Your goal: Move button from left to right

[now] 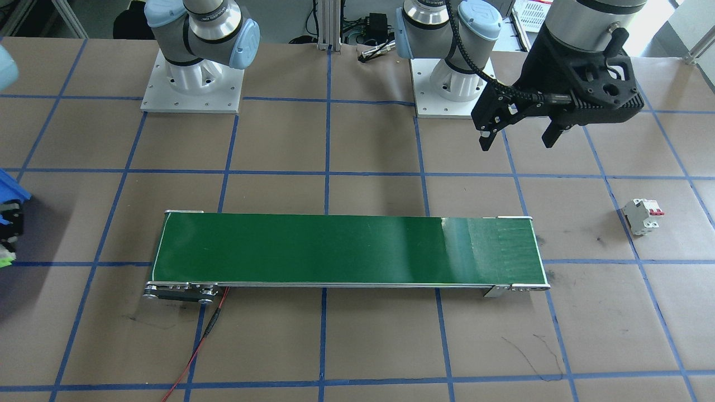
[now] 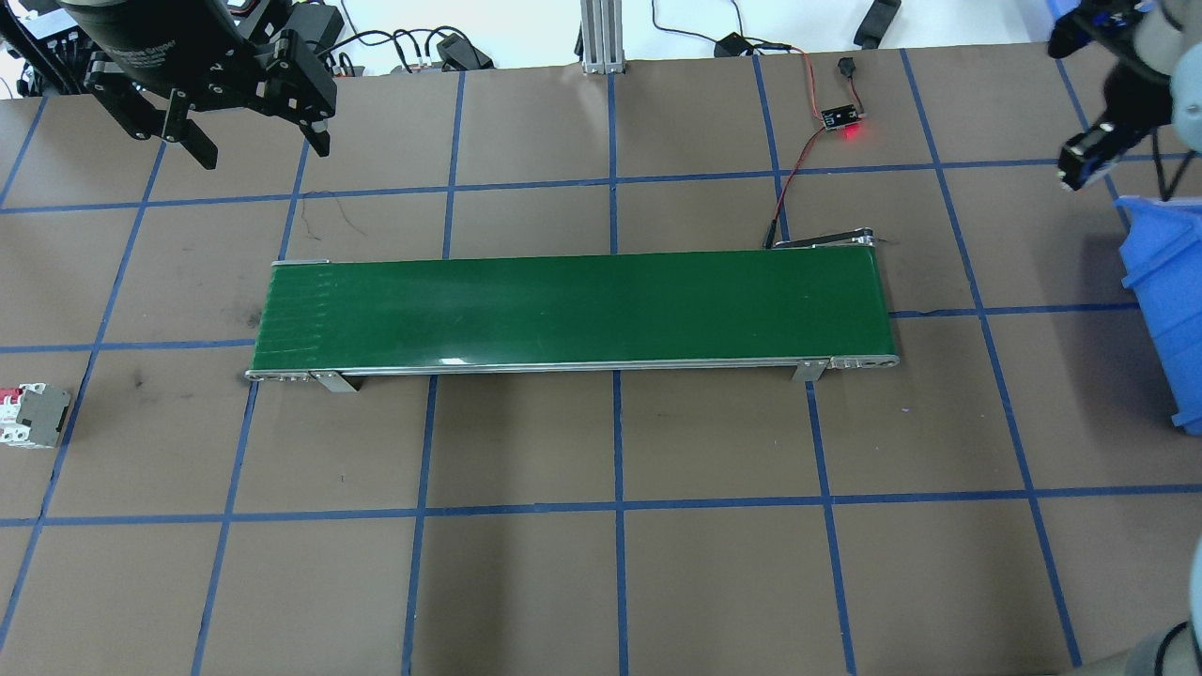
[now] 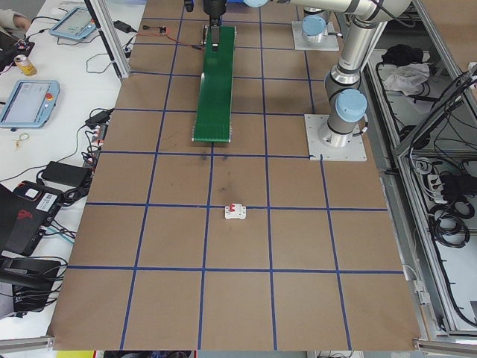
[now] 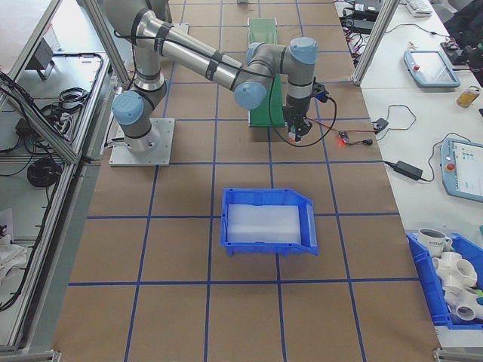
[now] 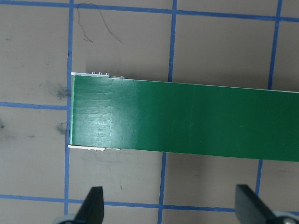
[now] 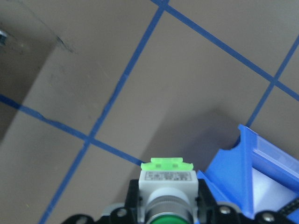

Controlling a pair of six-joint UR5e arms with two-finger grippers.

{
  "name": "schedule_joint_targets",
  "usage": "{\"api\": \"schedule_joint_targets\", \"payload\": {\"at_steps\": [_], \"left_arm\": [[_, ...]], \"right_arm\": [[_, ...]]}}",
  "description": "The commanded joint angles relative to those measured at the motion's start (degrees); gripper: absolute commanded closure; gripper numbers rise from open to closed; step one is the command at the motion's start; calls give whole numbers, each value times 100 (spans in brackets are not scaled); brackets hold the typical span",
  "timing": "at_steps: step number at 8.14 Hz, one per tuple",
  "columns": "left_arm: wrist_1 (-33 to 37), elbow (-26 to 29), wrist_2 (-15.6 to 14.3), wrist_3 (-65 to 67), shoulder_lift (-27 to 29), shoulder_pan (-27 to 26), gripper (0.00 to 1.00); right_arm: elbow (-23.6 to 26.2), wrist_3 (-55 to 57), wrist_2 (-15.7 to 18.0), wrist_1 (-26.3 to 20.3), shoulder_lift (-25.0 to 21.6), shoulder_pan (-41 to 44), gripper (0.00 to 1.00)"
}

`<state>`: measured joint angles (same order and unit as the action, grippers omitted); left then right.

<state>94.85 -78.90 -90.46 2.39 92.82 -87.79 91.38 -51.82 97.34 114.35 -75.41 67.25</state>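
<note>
Right wrist-mounted view: right gripper (image 6: 167, 212) clamped on the push button (image 6: 167, 186), green cap toward the camera, held between the jaws above the brown table (image 6: 70, 93), blue bin (image 6: 261, 172) just beside. Left gripper (image 5: 170, 205) jaws spread wide, nothing between them, green conveyor belt (image 5: 187, 119) ahead of the fingertips.
</note>
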Motion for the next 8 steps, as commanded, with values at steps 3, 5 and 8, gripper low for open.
{"api": "schedule_joint_targets", "payload": {"at_steps": [3, 5, 8], "left_arm": [[7, 58, -50, -54, -70, 34, 0], [-45, 23, 2, -46, -45, 52, 0], [-45, -12, 11, -63, -53, 43, 0]], "right_arm": [[2, -3970, -592, -97, -1, -2362, 93], [11, -5279, -734, 443, 655, -2628, 91], [98, -6880, -488, 1254, 1395, -2638, 77]]}}
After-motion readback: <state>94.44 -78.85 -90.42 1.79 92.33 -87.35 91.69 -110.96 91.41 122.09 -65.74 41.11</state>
